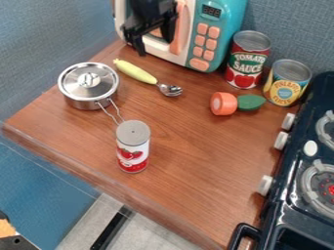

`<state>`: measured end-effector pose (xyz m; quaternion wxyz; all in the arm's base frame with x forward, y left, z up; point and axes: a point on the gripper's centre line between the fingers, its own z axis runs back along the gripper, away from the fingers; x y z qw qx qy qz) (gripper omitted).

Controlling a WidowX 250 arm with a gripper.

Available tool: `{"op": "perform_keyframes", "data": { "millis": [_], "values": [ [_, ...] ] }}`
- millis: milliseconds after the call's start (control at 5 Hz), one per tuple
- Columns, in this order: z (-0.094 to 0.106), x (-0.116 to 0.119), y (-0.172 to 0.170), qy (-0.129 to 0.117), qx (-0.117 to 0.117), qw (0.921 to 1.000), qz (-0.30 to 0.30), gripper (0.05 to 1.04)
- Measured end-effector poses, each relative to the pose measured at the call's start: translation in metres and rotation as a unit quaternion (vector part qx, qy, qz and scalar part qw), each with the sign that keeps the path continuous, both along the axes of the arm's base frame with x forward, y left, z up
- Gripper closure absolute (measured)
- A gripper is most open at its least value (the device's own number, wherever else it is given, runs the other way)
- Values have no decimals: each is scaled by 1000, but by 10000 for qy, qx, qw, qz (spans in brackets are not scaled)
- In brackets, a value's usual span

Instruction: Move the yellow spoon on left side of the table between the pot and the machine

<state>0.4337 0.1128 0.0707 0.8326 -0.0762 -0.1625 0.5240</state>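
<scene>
Yellow-handled spoon (135,72) lies on the wooden tabletop (196,161), between the lidded pot (89,86) and the toy microwave (228,10); placement appears to meet the task. The black hand (155,47) is in front of the microwave, its 2 fingers apart, holding nothing. Hazards noted: lowering the hand could nudge the spoon's rounded grip and roll it against the pot; a sideways swing could snag the orange door handle (182,29).
</scene>
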Motion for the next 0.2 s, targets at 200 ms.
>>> {"op": "perform_keyframes", "data": {
  "millis": [200],
  "values": [
    [5, -6, -3, 104, 97, 9990, -424, 84]
  ]
}}
